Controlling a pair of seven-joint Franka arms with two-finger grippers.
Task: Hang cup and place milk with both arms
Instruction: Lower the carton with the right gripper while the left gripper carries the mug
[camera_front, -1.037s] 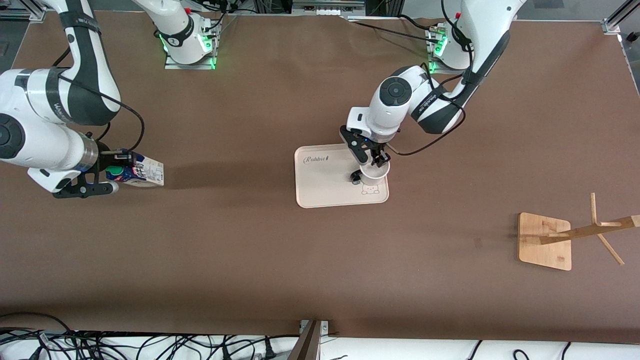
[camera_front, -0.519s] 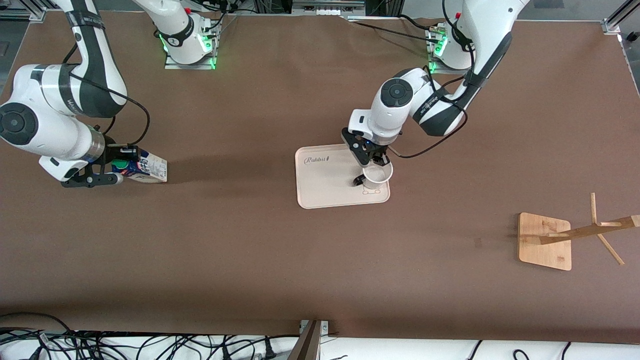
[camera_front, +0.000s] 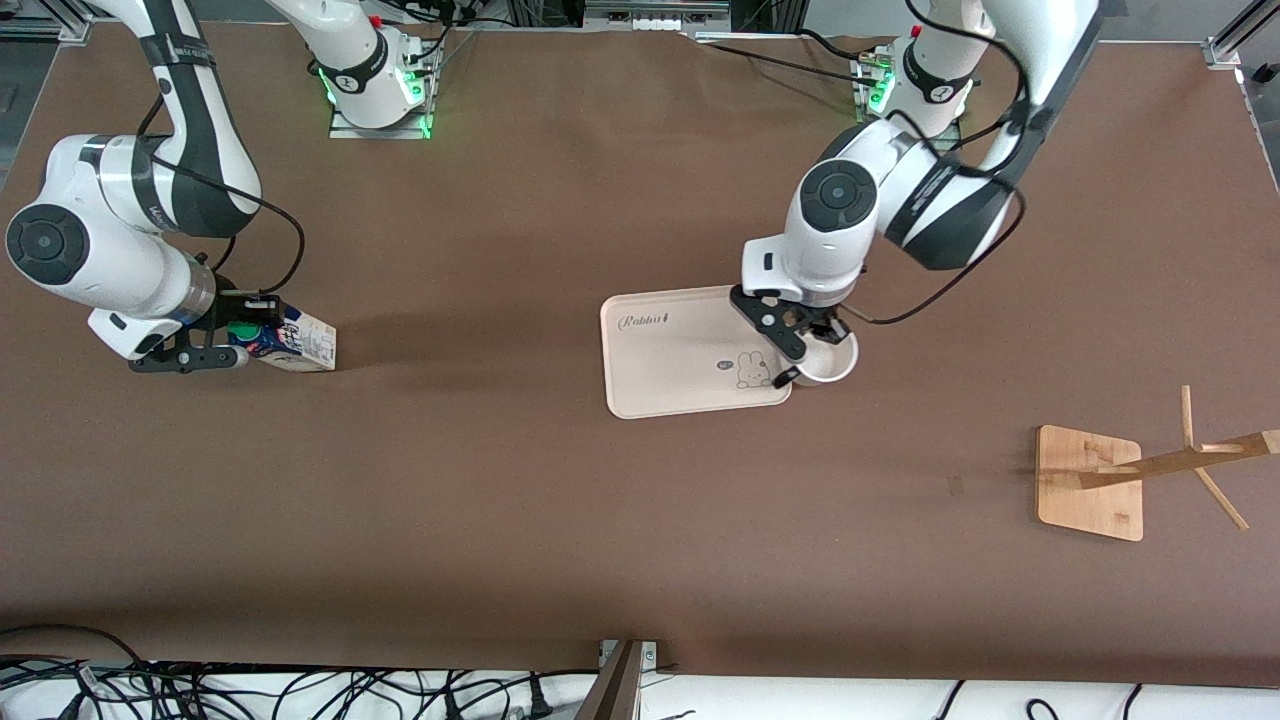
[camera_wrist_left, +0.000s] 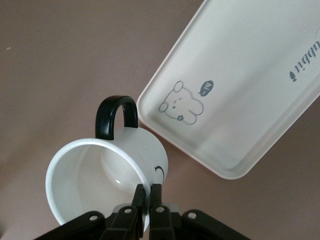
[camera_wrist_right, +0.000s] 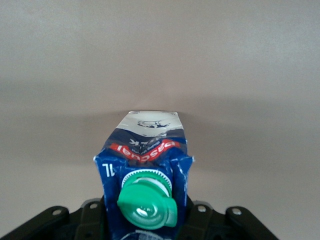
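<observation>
The white cup (camera_front: 830, 360) hangs from my left gripper (camera_front: 806, 352), which is shut on its rim, over the tray's edge toward the left arm's end. In the left wrist view the fingers (camera_wrist_left: 157, 202) pinch the cup's wall (camera_wrist_left: 95, 180), with the black handle (camera_wrist_left: 116, 116) pointing away and part of the smiley showing. My right gripper (camera_front: 236, 338) is part open around the top of the blue and white milk (camera_front: 292, 345), which is tipped on its side. In the right wrist view the milk (camera_wrist_right: 145, 150) shows its green cap (camera_wrist_right: 147, 204) between the jaws. I cannot tell whether it touches the table.
A cream tray (camera_front: 670, 370) with a rabbit drawing lies mid-table; it also shows in the left wrist view (camera_wrist_left: 250, 90). A wooden rack (camera_front: 1090, 485) with slanted pegs stands toward the left arm's end, nearer the front camera. Cables run along the table's near edge.
My left gripper has carried the cup off the tray toward the left arm's end, uncovering the rabbit drawing; the tray shifted slightly the same way. The right gripper and milk shifted slightly.
</observation>
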